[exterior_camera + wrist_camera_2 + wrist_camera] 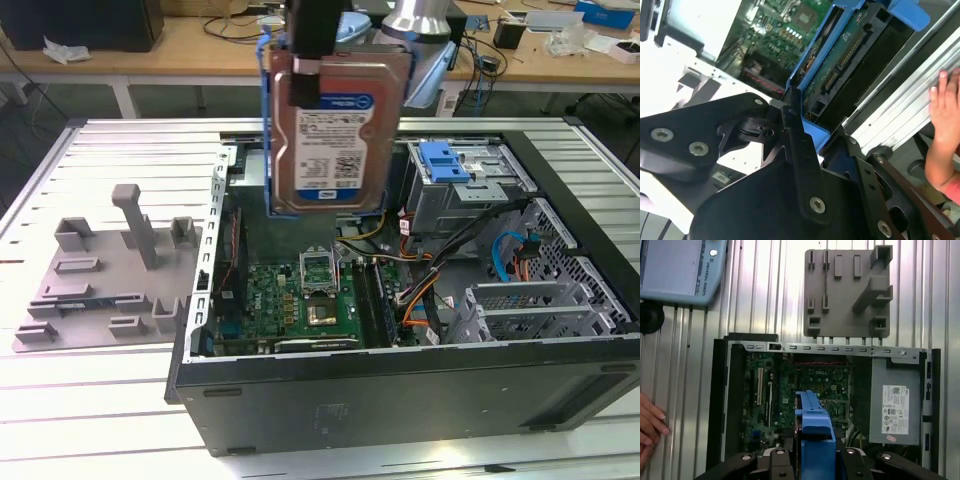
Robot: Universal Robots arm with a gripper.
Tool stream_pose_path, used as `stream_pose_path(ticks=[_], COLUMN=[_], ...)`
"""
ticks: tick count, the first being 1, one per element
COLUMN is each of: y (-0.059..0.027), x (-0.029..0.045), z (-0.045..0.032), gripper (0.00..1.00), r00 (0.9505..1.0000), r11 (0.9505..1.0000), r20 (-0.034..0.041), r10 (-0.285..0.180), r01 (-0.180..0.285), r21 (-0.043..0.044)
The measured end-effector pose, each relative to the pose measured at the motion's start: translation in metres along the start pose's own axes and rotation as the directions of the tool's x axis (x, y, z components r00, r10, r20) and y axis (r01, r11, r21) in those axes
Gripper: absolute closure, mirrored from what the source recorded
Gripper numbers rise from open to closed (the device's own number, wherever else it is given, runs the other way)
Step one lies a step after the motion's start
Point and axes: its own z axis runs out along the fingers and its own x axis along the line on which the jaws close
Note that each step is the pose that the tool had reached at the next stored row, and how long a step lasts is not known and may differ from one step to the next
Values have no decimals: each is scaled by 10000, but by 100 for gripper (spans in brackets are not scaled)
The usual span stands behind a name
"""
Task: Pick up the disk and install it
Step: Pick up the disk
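Open PC case (400, 400) is sitting nearest, on the ribbed metal worktop (100, 420), with a grey fixture plate (100, 290) lying just beside it on the exterior view's left. The disk (335, 140) is hanging upright over the case's far end, label facing out, clear of the motherboard (300, 300). And the end effector (312, 75) is gripping its top edge. A person's hand (650, 425) is resting on the worktop near the case.

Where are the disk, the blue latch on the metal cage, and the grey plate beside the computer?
disk (335, 140): exterior view, on its label.
blue latch (443, 160): exterior view, on its flat top.
grey plate (110, 280): exterior view, on its bare base.
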Motion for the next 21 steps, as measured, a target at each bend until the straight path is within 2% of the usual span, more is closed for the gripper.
stream_pose_path(ticks=[5,8,11,21], y=[-230,-406,-524,-534], x=[104,184,238,240], z=[-10,-18,-22,-23], gripper=[63,63,63,63], r00=[10000,10000,10000,10000], r11=[10000,10000,10000,10000], r20=[1,1,1,0], r10=[-3,-5,-7,-8], r01=[3,5,7,8], r21=[-10,-15,-16,-17])
